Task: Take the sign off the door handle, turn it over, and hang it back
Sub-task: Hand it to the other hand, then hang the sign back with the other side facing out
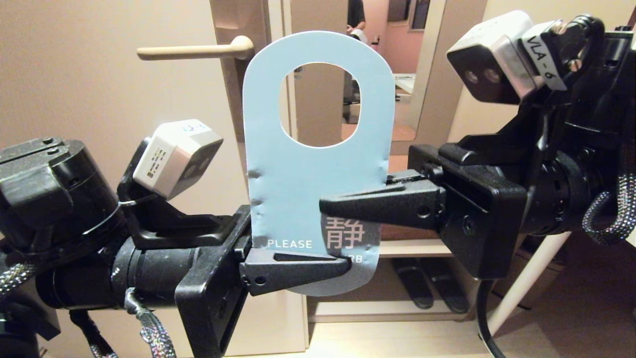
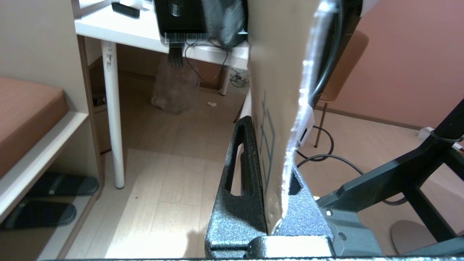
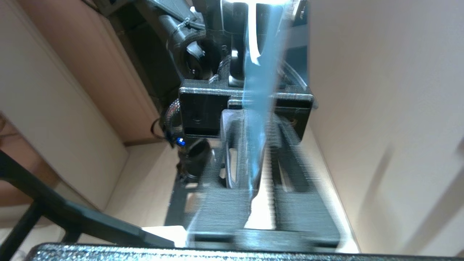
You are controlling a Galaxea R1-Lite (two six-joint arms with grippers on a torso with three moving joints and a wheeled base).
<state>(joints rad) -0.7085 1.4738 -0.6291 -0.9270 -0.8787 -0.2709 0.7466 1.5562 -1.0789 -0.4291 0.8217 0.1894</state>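
A flat pale-blue card sign (image 1: 308, 169) with a round hole stands upright, long axis vertical, below and right of the cream lever door handle (image 1: 196, 50). The left gripper (image 1: 298, 266) clamps its lower left edge; the right gripper (image 1: 357, 204) straddles its right edge, its jaws slightly parted in the right wrist view.

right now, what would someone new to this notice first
The blue sign held upright in mid-air, off the door handle that juts out above and to its left. The left gripper is shut on its lower left edge, across the printed words. The right gripper reaches in from the right at the sign's lower right edge, with a finger across its face.
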